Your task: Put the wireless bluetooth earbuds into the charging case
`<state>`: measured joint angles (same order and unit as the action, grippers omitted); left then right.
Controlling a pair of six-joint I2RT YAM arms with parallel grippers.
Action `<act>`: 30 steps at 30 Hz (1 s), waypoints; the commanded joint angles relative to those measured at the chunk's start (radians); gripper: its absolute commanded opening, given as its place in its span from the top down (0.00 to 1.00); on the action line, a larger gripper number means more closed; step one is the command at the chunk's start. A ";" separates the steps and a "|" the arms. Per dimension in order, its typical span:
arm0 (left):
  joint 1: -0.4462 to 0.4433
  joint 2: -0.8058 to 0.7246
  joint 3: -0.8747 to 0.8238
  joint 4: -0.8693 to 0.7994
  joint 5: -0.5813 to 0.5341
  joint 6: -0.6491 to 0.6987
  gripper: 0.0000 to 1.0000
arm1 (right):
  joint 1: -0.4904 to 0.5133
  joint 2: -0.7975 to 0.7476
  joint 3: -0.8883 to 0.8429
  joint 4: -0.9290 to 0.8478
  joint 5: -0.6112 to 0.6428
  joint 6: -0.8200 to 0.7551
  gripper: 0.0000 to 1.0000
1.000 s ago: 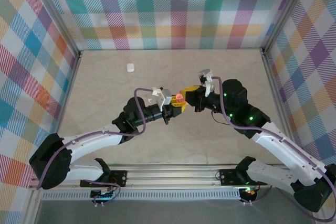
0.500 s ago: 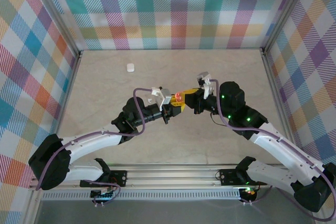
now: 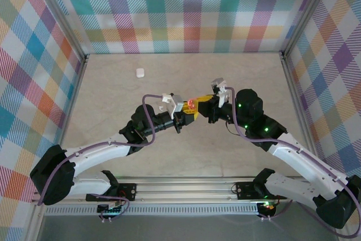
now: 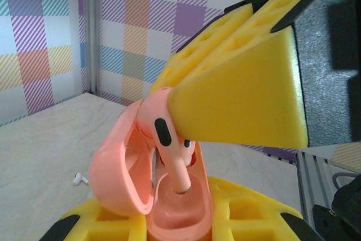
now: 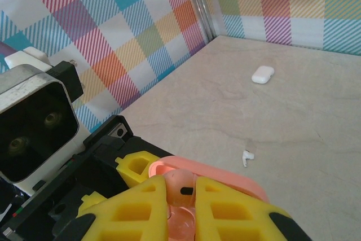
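My left gripper [image 3: 188, 114] is shut on an open salmon-pink charging case [image 4: 181, 210], held between its yellow pads, with the lid [image 4: 120, 165] swung to the left. My right gripper [image 3: 199, 101] comes in from above, shut on a pink earbud [image 4: 167, 139]. The earbud's stem tip rests in the case's near socket. A second pink bud [image 4: 189, 146] seems seated just behind it. In the right wrist view the pink earbud [image 5: 181, 186] sits pinched between the yellow fingers [image 5: 237, 210], over the case [image 5: 225, 174].
A shut white case [image 3: 140, 73] lies at the far left of the table, also the white case [image 5: 262, 74] in the right wrist view. A loose white earbud [image 5: 246, 157] lies on the table beyond the grippers, the same white earbud [image 4: 79, 179]. Plaid walls enclose the table.
My right gripper has shifted slightly down, bringing the pink earbud onto the open case. The left arm has held the case almost still.
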<state>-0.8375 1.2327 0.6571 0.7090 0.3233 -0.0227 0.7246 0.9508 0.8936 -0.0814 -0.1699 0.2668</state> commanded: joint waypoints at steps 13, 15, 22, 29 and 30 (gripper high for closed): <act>-0.016 -0.019 0.034 0.102 0.010 -0.080 1.00 | 0.006 0.015 -0.074 0.108 -0.021 -0.121 0.81; -0.016 -0.017 0.038 0.101 0.014 -0.087 1.00 | 0.005 0.019 -0.076 0.111 -0.023 -0.142 0.81; -0.016 -0.015 0.039 0.101 0.011 -0.089 1.00 | 0.005 0.019 -0.091 0.115 -0.042 -0.213 0.79; -0.016 -0.016 0.042 0.096 0.001 -0.079 1.00 | 0.006 0.013 -0.110 0.107 -0.068 -0.240 0.77; -0.016 -0.016 0.044 0.095 -0.001 -0.079 1.00 | 0.006 0.013 -0.110 0.105 -0.069 -0.239 0.77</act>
<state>-0.8375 1.2331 0.6571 0.7071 0.2939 -0.1085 0.7242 0.9562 0.8169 0.0669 -0.2073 0.0544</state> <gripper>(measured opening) 0.193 0.229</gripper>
